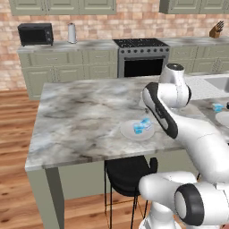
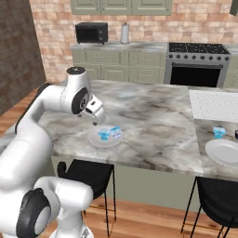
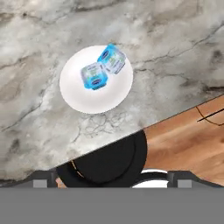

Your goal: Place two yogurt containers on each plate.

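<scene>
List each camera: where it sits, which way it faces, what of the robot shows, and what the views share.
Left base view: behind the arm's left, facing forward and down over the marble counter; arm rises at lower right.
Right base view: behind its right; arm at lower left, open gripper above the near plate.
Hand view: looks down at that plate, the two yogurt containers and a black stool.
Shared: the near plate with two tubs; both base views also show the stove.

No readable text from here.
I see markings on the yogurt containers (image 3: 104,68), but they're too blurred to read.
</scene>
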